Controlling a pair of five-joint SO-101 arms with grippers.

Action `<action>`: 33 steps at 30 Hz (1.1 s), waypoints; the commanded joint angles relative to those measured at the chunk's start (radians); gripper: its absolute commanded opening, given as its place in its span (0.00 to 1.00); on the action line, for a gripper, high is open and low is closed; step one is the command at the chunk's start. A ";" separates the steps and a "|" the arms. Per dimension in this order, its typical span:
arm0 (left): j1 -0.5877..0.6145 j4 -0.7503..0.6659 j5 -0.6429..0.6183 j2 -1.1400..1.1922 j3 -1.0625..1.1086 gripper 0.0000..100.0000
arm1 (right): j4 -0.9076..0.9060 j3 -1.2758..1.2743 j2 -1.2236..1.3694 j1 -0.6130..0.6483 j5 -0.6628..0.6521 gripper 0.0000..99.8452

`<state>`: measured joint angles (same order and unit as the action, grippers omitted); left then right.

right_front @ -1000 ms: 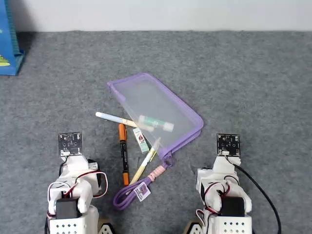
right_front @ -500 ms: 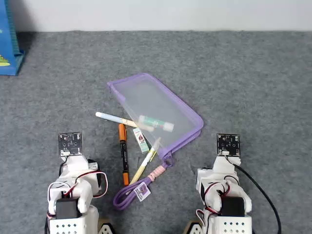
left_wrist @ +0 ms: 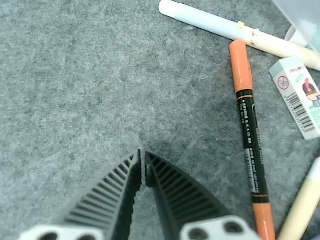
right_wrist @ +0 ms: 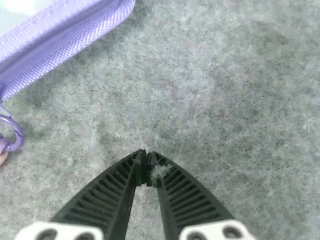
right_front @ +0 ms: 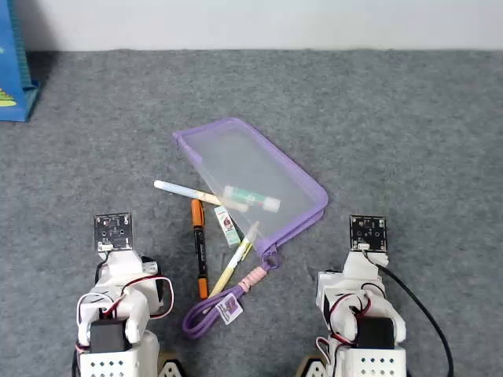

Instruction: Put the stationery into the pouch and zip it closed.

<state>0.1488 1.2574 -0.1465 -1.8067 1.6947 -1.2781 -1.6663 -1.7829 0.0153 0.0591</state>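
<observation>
Both arms are seen folded back at the near edge of the table (right_front: 409,118), so the stationery in the middle is left unobstructed for a first approach. The left claw (left_wrist: 143,160) is held closed on nothing, its tips just above the grey surface, with the orange marker (left_wrist: 252,140) near it on one side. That marker is judged to be the easiest first pick for this arm. The right claw (right_wrist: 146,159) is likewise closed and empty apart from a wisp of lint at its tips, and it is poised near the purple edge of the pouch (right_wrist: 55,35). From there the pouch could be steadied, or its zip pulled later. The pouch (right_front: 251,184) is laid flat and diagonally in the centre, its translucent face up. A white and green tube (right_front: 251,198) is seen within its outline, though whether it lies inside or on top cannot be told. Whether the zip is open cannot be made out either. The loose items are gathered along the pouch's nearer left edge: a pale pen (right_front: 192,192) with its tip reaching the pouch, the marker lengthwise toward the left arm, a small eraser (right_front: 228,226) just beside the pouch, and a yellow pen (right_front: 238,255) slanted against the corner. A purple strap (right_front: 216,310) is looped on the table between the arms, joined to the pouch's corner by a ring (right_wrist: 11,135). Most of the packing is judged to be still undone.
</observation>
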 commanded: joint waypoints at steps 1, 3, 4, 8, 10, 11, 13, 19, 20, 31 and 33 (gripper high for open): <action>0.002 0.003 -0.008 -0.012 -0.010 0.02 | -0.005 -0.018 -0.004 -0.005 -0.002 0.01; 0.002 0.003 -0.008 -0.012 -0.010 0.02 | -0.005 -0.018 -0.004 -0.005 -0.002 0.01; 0.002 0.003 -0.008 -0.012 -0.010 0.02 | -0.005 -0.018 -0.004 -0.005 -0.002 0.01; 0.002 0.003 -0.008 -0.012 -0.010 0.02 | -0.005 -0.018 -0.004 -0.005 -0.002 0.01; 0.002 0.003 -0.008 -0.012 -0.010 0.02 | -0.005 -0.018 -0.004 -0.005 -0.006 0.01; 0.002 0.003 -0.008 -0.012 -0.010 0.02 | -0.002 -0.018 -0.004 -0.004 -0.006 0.01; 0.002 0.003 -0.008 -0.012 -0.010 0.02 | -0.001 -0.018 -0.004 0.002 -0.003 0.01; 0.002 0.003 -0.008 -0.012 -0.010 0.02 | -0.008 0.005 -0.004 0.027 -0.009 0.01; 0.002 0.003 -0.008 -0.012 -0.010 0.02 | -0.010 0.029 -0.004 -0.002 -0.009 0.01; 0.003 0.003 -0.008 -0.012 -0.010 0.02 | 0.128 0.167 -0.004 -0.002 -0.180 0.01; 0.002 0.003 -0.008 -0.012 -0.010 0.02 | 0.128 0.170 -0.004 0.035 -0.186 0.03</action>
<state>0.1488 1.2574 -0.1465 -1.8067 1.6947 -1.1722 -1.5635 -1.7875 0.0000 -0.1051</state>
